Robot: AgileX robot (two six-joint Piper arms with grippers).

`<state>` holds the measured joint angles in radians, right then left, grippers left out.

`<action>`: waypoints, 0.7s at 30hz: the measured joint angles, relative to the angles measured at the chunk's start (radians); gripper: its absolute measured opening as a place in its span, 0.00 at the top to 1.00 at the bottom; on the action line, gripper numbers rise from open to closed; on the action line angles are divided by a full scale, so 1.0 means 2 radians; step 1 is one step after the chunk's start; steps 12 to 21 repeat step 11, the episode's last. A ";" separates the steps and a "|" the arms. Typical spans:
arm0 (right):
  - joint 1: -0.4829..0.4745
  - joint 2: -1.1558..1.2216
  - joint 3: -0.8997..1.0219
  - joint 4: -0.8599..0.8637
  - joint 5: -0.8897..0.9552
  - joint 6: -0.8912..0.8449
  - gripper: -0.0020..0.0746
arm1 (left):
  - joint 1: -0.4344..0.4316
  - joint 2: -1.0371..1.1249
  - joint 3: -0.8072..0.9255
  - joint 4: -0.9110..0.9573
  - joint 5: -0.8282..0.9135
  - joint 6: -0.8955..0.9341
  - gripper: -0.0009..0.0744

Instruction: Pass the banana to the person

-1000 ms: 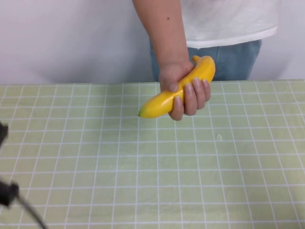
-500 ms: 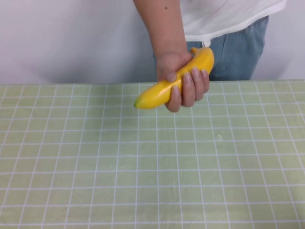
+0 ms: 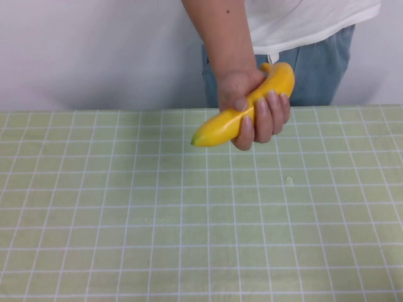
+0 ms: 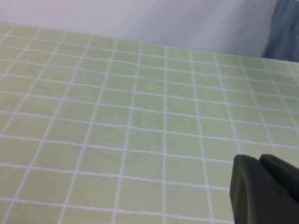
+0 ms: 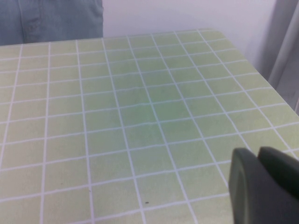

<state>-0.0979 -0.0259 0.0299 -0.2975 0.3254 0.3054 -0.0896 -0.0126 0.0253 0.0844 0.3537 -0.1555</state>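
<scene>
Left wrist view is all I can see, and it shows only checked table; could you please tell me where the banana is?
Observer: In the high view the banana is gripped in the person's hand, above the table's far edge.
Operator: Thank you. Is the right gripper anywhere near it?
Observer: No. The right gripper shows only in its own wrist view, over bare table, with the person's jeans beyond the table's far edge.
Operator: And does the high view show my left gripper?
Observer: No. Neither arm appears in the high view; the left gripper shows only in your wrist view, over the table.
</scene>
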 joint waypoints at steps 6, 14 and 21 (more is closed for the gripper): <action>0.000 0.000 0.000 0.000 0.000 0.000 0.99 | -0.034 0.000 0.000 0.001 0.000 0.000 0.99; 0.000 0.000 0.000 0.000 0.000 0.000 0.99 | -0.035 0.000 0.000 0.001 0.000 0.000 0.99; 0.000 0.000 0.000 0.000 0.000 0.000 0.99 | -0.035 0.000 0.000 0.001 0.000 0.000 0.99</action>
